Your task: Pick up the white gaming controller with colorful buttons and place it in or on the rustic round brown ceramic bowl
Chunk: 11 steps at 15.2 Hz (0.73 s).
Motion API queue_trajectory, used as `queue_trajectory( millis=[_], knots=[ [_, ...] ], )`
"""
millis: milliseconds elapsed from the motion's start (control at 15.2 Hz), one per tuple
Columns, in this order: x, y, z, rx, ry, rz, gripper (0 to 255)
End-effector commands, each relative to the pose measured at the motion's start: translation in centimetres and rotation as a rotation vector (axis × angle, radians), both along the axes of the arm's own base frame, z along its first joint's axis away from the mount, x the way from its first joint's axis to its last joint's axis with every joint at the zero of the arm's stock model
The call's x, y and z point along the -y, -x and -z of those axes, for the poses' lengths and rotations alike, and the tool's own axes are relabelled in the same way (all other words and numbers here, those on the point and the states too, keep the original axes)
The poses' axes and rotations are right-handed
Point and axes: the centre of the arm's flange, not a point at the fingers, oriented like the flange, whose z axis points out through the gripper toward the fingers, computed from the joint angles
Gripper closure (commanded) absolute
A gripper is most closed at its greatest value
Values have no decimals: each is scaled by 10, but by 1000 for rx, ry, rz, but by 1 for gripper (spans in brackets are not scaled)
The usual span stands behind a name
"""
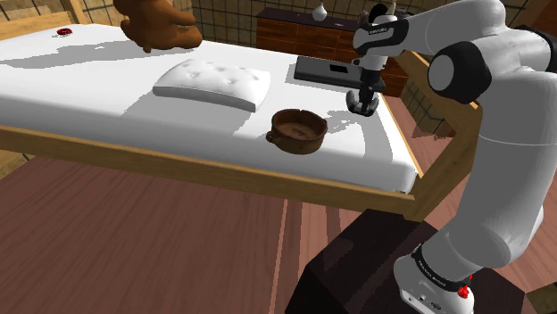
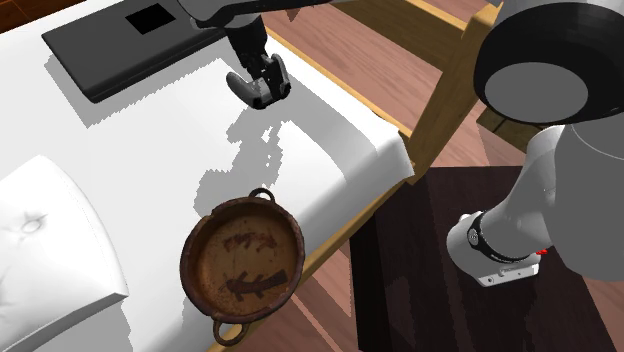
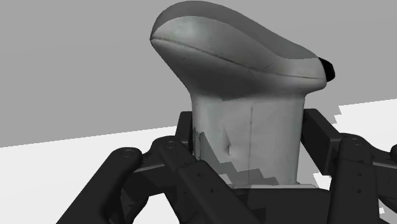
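The fingers point(image 3: 191, 167) of the gripper point(image 2: 264, 84) are clamped across the middle of the pale grey-white gaming controller point(image 3: 245, 95), whose grips jut out on either side of them. The controller hangs above the white bed point(image 1: 89, 80), clear of the sheet to judge by the shadow cast below it, near the bed's corner by the stand and just off the dark flat slab point(image 2: 115, 45). The round brown bowl point(image 2: 243, 262) stands empty close to the bed's near long edge, between that corner and the pillow point(image 1: 212, 85), and well apart from the gripper. The step in hand looks to be the carry to the bowl. To do it well, the arm should travel level toward the near edge with enough height to clear the bowl's rim and small handles, stop with the controller's bulk over the bowl's middle, then lower before letting go. Since the hold is on the middle only, the load may swing, so a slow move suits.
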Motion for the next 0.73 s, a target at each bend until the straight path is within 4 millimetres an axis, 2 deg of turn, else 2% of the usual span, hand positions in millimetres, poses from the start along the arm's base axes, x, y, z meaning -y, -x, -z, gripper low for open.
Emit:
queue_trajectory(
  millis=[0,132,660],
  knots=[
    [1,0,1,-1,0,1,255],
    [1,0,1,-1,0,1,255],
    [1,0,-42,-1,0,1,255]
  ],
)
